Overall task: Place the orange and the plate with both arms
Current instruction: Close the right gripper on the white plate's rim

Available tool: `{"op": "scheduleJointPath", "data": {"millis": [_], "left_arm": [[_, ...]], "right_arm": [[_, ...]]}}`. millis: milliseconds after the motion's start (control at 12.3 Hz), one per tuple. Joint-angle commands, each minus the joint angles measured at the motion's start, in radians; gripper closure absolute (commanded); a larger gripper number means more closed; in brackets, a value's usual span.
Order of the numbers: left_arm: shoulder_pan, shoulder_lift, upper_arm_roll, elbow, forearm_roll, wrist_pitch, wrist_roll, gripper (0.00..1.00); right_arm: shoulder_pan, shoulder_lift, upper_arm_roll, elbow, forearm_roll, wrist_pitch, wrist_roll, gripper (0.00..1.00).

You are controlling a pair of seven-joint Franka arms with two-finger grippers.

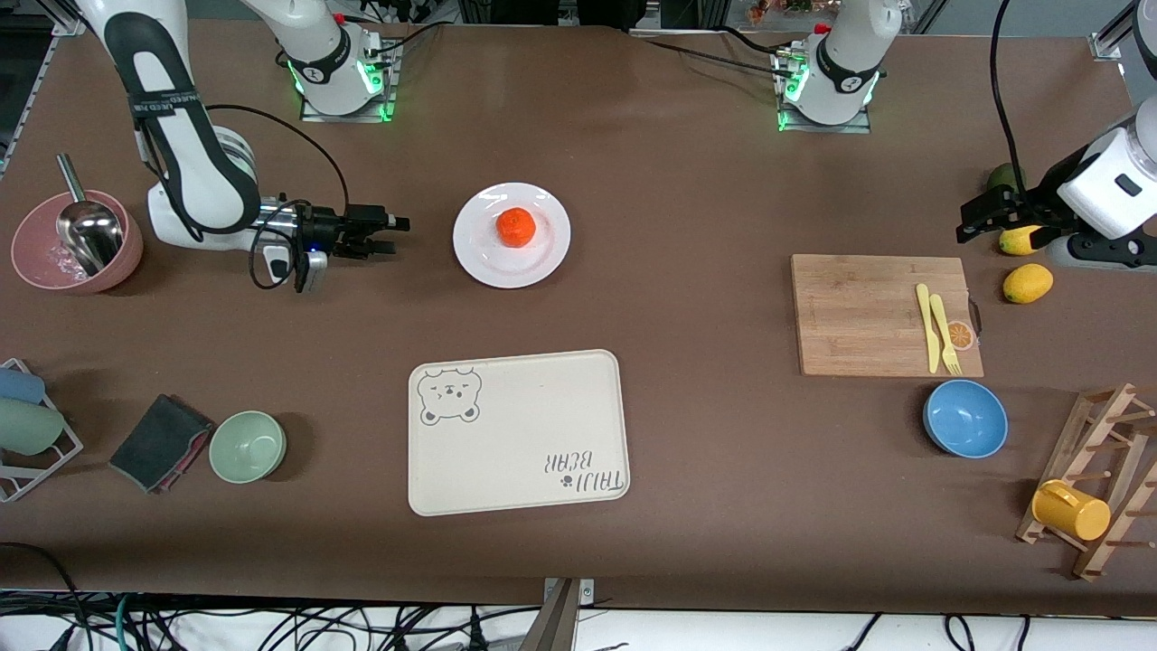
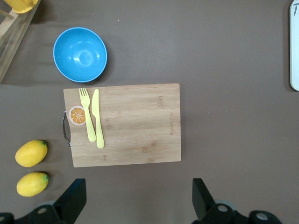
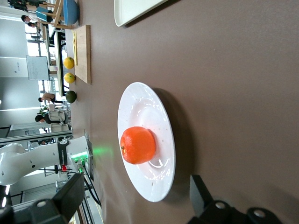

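Note:
The orange (image 1: 516, 227) sits in the middle of the white plate (image 1: 542, 258), which lies farther from the front camera than the cream tray. My right gripper (image 1: 398, 233) hangs low beside the plate, toward the right arm's end of the table. It points at the plate, open and empty. In the right wrist view the orange (image 3: 138, 145) and plate (image 3: 149, 112) lie just ahead of the open right gripper (image 3: 135, 198). My left gripper (image 1: 972, 221) is open over bare table by the lemons. The left wrist view shows the left gripper (image 2: 138, 196) with nothing between its fingers.
The bear-print tray (image 1: 518, 432) lies nearer the front camera than the plate. Toward the left arm's end are a cutting board (image 1: 859, 316) with a yellow knife and fork, a blue bowl (image 1: 965, 418), two lemons (image 1: 1028, 283) and a cup rack (image 1: 1085, 488). A pink bowl (image 1: 36, 262) and a green bowl (image 1: 248, 446) stand at the right arm's end.

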Motion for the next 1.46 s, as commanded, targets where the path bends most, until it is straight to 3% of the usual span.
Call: {"op": "scheduleJointPath", "data": {"millis": [0,405,892,1378], "left_arm": [[-0.001,0.021,-0.005,0.013,0.055,-0.013,0.041,0.00],[-0.003,0.027,-0.007,0.015,0.054,-0.013,0.042,0.00],[0.003,0.025,-0.005,0.035,0.050,-0.016,0.041,0.00],[0.003,0.027,-0.005,0.036,0.050,-0.016,0.041,0.00]], "right_arm": [[0.003,0.028,0.026,-0.013,0.069,0.033,-0.057,0.00],[0.021,0.066,0.118,-0.019,0.192,0.155,-0.066,0.08],[0.059,0.124,0.118,-0.017,0.304,0.185,-0.180,0.23],[0.112,0.126,0.118,-0.017,0.347,0.254,-0.195,0.37]]}}
